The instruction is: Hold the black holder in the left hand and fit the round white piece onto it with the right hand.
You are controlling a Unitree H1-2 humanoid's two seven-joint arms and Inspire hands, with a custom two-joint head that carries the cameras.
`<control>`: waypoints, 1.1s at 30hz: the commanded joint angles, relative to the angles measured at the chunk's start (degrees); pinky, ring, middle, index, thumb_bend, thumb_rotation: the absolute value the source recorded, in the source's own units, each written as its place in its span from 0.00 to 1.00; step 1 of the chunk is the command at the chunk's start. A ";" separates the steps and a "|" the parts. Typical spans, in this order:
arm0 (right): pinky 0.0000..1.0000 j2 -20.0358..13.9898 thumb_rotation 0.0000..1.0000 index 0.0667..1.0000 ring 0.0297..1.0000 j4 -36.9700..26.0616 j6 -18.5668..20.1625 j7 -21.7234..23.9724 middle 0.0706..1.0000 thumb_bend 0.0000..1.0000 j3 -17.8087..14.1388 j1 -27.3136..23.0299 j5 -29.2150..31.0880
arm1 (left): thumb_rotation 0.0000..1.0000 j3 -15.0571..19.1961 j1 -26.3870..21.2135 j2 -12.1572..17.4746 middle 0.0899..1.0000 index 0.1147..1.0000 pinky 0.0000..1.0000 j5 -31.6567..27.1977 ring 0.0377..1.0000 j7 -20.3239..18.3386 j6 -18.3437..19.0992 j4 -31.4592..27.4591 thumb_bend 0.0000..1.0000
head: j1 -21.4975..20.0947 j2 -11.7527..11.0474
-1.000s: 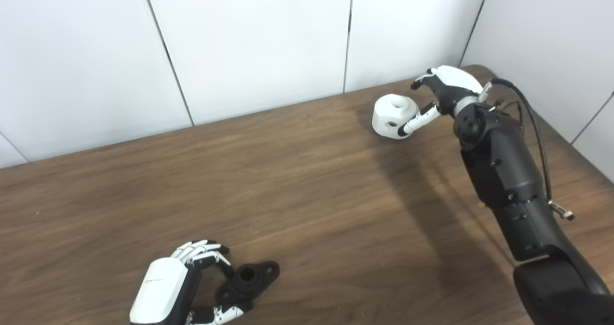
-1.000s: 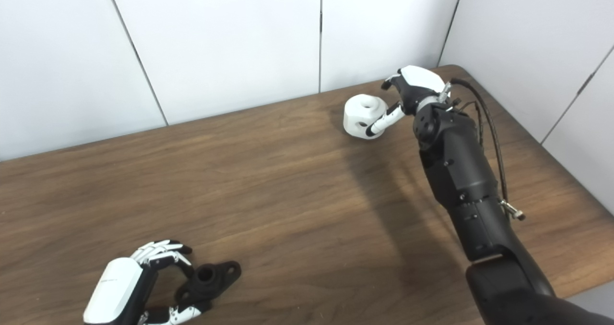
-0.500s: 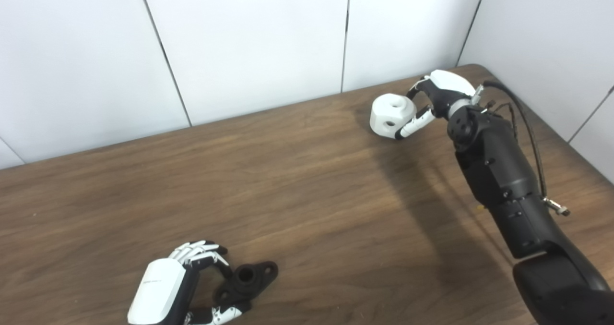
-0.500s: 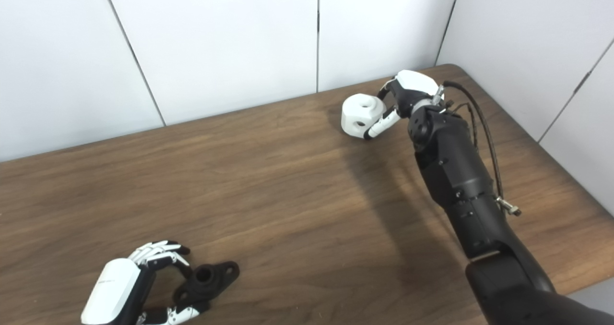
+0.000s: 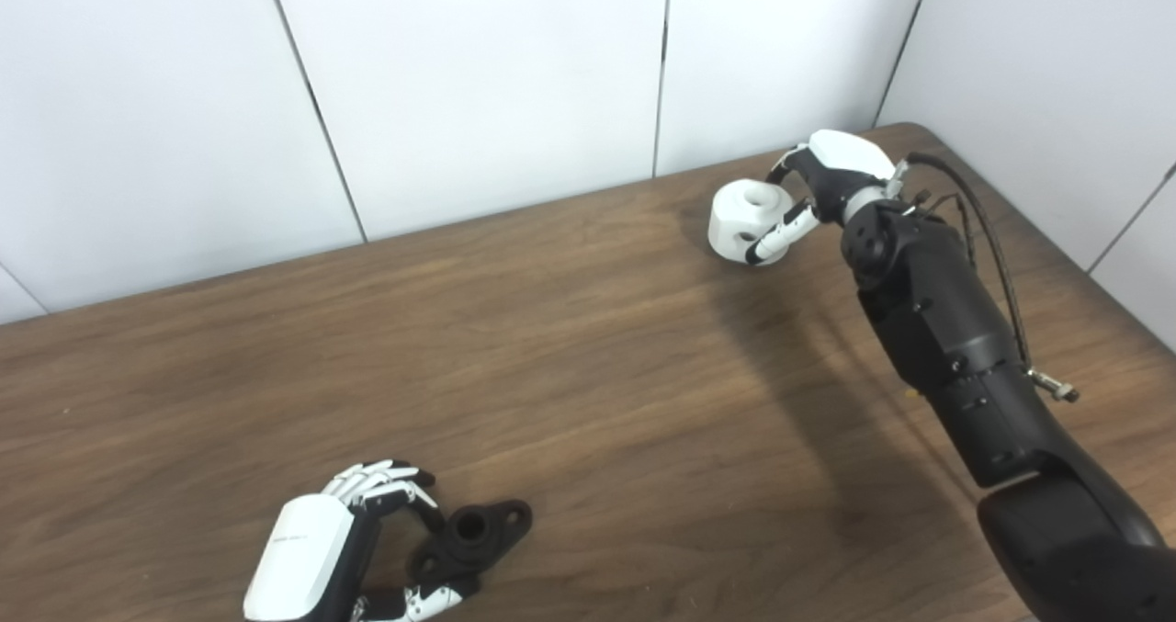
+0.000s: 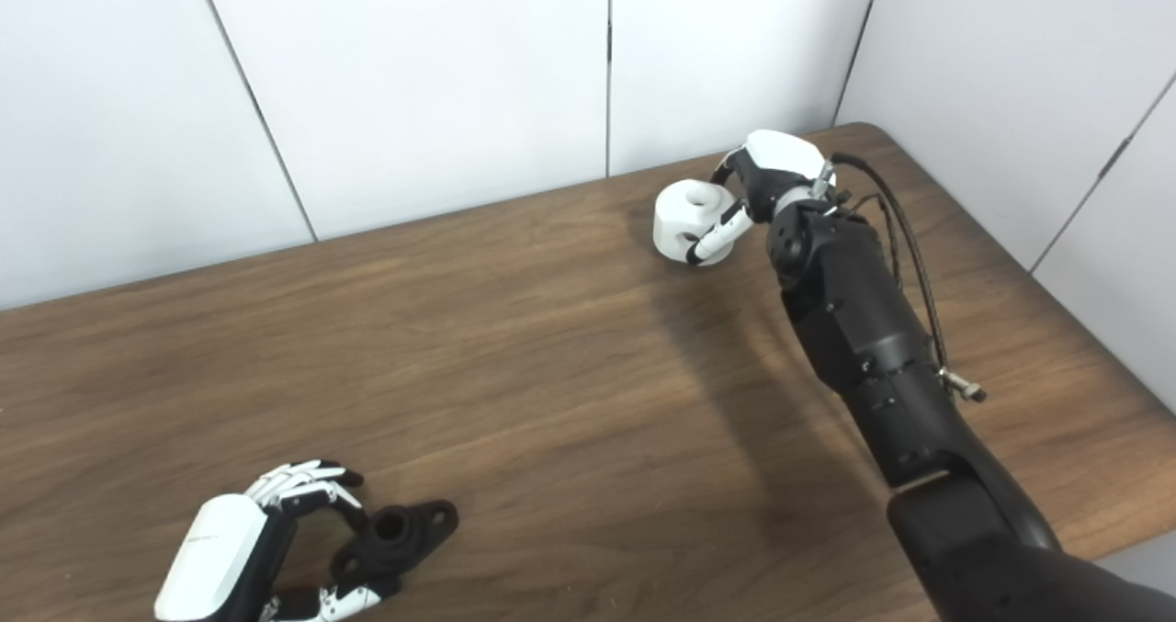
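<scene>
- The round white piece (image 5: 746,220) sits on the far right part of the wooden table (image 5: 588,356), close to the wall, and the black holder (image 5: 470,535) lies at the near left; the two are well apart.
- Risk at the right hand (image 5: 827,181): its thumb lies along the near side of the white piece and its fingers curve round the far side, but the grip looks shallow, so the piece could roll or slip out when lifted.
- Risk at the left hand (image 5: 317,562): the holder lies flat on the table, so curled fingers may push it across the wood instead of getting under it.
- A tilted holder would make the later fitting hard, since the bore on its top has to meet the white piece squarely.
- Right arm: stretched far forward, wrist bent, the hand cupped about the white piece; I cannot tell whether it is truly clamped or only touching.
- Left hand: palm down beside the holder, fingers curled at its left end, thumb low along its near edge; it seems to touch it, not yet hold it.
</scene>
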 commanded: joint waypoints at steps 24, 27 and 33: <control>1.00 -4.14 0.16 0.50 0.97 -1.37 -1.00 -7.16 0.85 0.68 0.92 -2.33 3.91 | 0.04 0.18 0.20 0.60 0.71 0.42 0.84 0.68 0.80 -1.06 1.13 -0.03 0.52 | 0.09 0.34; 1.00 -4.11 0.14 0.45 0.96 -1.84 -1.06 -8.63 0.81 0.54 0.76 -1.94 5.44 | 0.04 0.14 0.24 0.59 0.71 0.42 0.83 0.63 0.80 -0.86 0.88 -0.04 0.52 | 0.15 0.33; 1.00 -4.54 0.14 0.44 0.94 -2.32 -2.72 -11.79 0.76 0.53 1.10 -1.04 7.98 | 0.04 0.10 0.34 0.52 0.71 0.42 0.83 0.56 0.80 -0.79 0.83 -0.08 0.52 | 0.05 0.43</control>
